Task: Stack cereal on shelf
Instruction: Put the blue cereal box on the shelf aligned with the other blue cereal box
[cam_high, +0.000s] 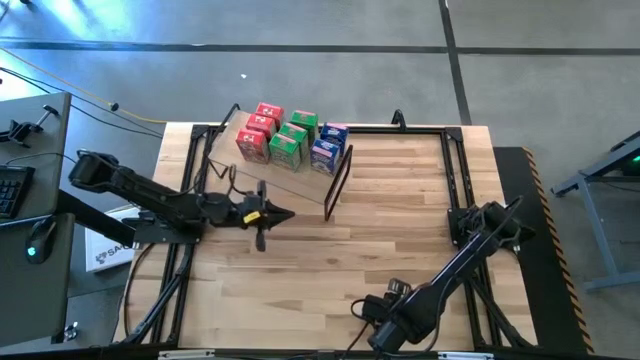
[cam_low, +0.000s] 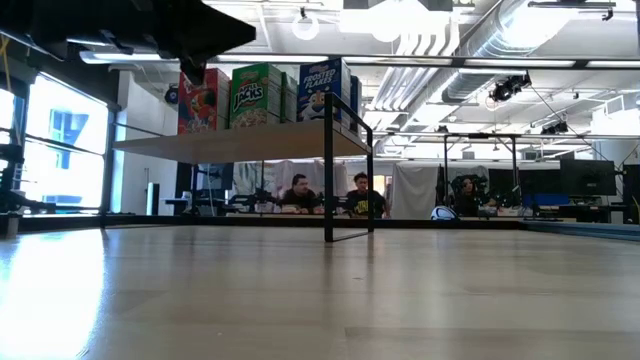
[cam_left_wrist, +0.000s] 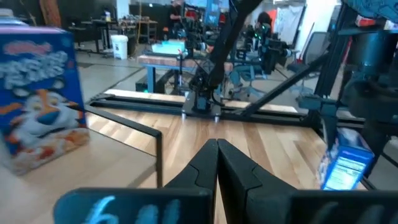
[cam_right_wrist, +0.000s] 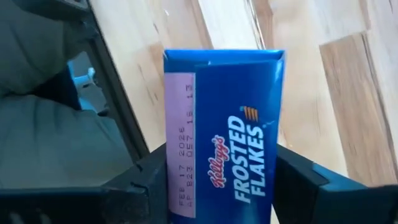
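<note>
The shelf (cam_high: 236, 168), a light board with a black frame end (cam_high: 338, 180), stands at the table's far side, left of the middle. On it stand red (cam_high: 262, 130), green (cam_high: 293, 140) and blue (cam_high: 328, 147) cereal boxes, which the low view shows in a row (cam_low: 256, 95). My left gripper (cam_high: 288, 214) is shut and empty. It points level toward the table's right, just in front of the shelf's near edge. My right gripper (cam_high: 385, 318) points down near the table's front edge, shut on a further blue cereal box (cam_right_wrist: 224, 124), which the left wrist view also shows (cam_left_wrist: 345, 165). My right gripper pinches the blue box between its two fingers, one on each of two opposite sides (cam_right_wrist: 166, 177). The fingers come from above, pointing down. The box stands about upright below them, its date-stamped face toward the wrist camera. Whether its lower end rests on the table, I cannot tell.
Black frame rails (cam_high: 455, 170) run along the table's edges. A blue box (cam_left_wrist: 40, 99) on the shelf stands ahead and to the left of my left gripper. A broad stretch of bare wooden tabletop (cam_high: 400, 240) lies between the two arms. People (cam_low: 330, 195) sit in the room beyond the table.
</note>
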